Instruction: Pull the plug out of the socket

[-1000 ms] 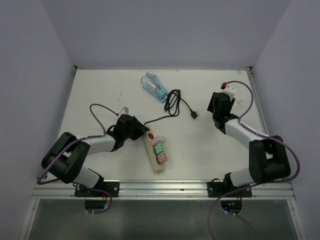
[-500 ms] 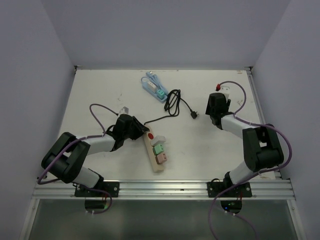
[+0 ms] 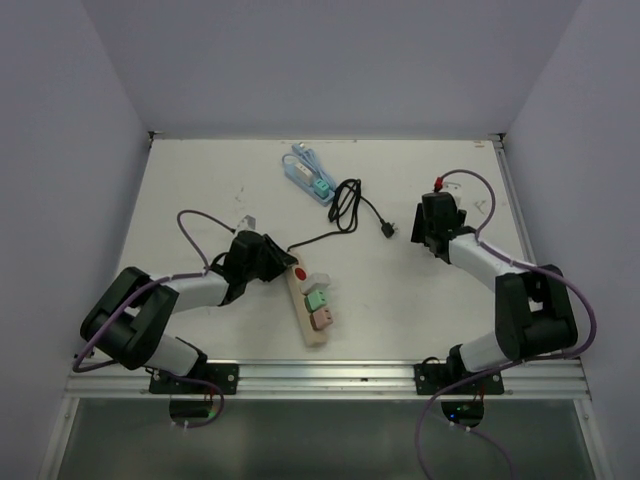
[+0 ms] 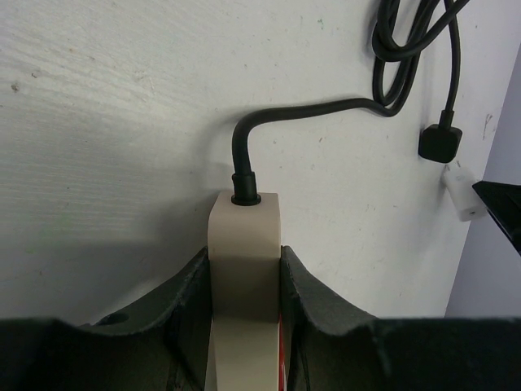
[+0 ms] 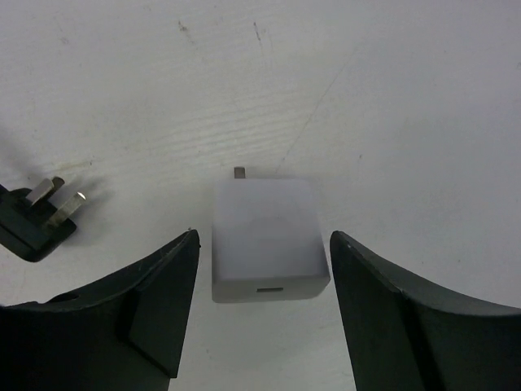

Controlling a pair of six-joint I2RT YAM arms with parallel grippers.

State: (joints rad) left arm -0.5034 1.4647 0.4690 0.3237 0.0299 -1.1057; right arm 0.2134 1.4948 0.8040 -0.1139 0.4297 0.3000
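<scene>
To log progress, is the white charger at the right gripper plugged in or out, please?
Out: the white charger lies on the table, prong bared.

High rear overview of the table point(image 3: 200, 180); close, downward wrist views, black plug point(image 5: 32, 216) common to both.

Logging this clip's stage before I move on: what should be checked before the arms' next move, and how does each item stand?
1. Left gripper clamped on the end of the power strip: ok.
2. White charger out of the strip, lying flat on the table: ok.
3. Right gripper open, its fingers apart from the charger on both sides: ok.
4. Black plug lying apart from the right fingers: ok.
5. Strip emptied: not ok; white plug, green plug and pink plug sit in it.
</scene>
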